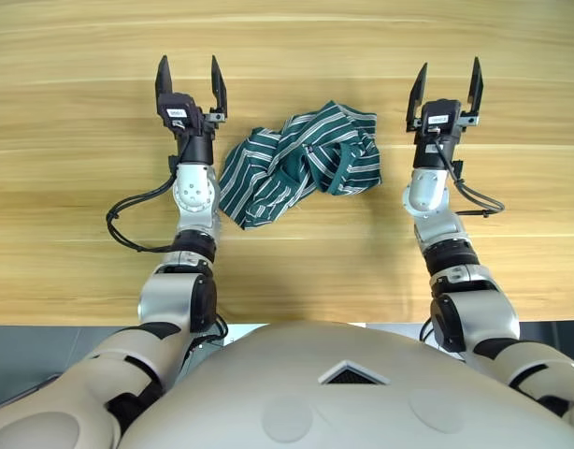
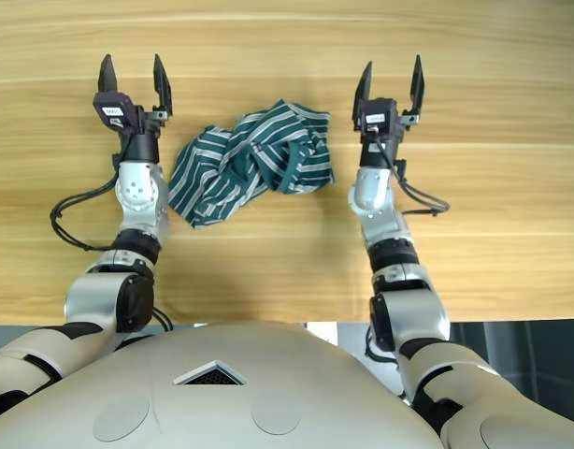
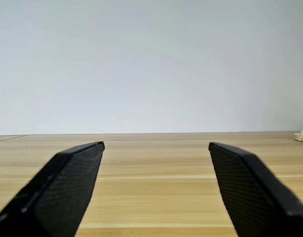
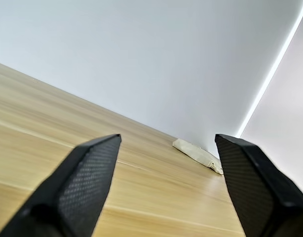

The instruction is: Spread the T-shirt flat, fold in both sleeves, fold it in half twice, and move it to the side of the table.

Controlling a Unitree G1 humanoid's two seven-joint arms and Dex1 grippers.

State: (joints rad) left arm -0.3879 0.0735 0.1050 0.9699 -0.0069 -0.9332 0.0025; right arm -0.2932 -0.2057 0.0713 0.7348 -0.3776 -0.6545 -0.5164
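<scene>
The T-shirt (image 1: 301, 164) lies in a bunched-up heap on the table (image 1: 81, 234) between my left gripper (image 1: 189, 64) and right gripper (image 1: 448, 65), both wide open and holding nothing, so I should pinch its outer edges and pull gently apart.

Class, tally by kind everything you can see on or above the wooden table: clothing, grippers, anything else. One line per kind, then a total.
T-shirt: 1, the crumpled green striped T-shirt
Grippers: 2, the left gripper and the right gripper, both open and empty
Pale bundle: 1, the pale bundle by the far wall
Total: 4
</scene>
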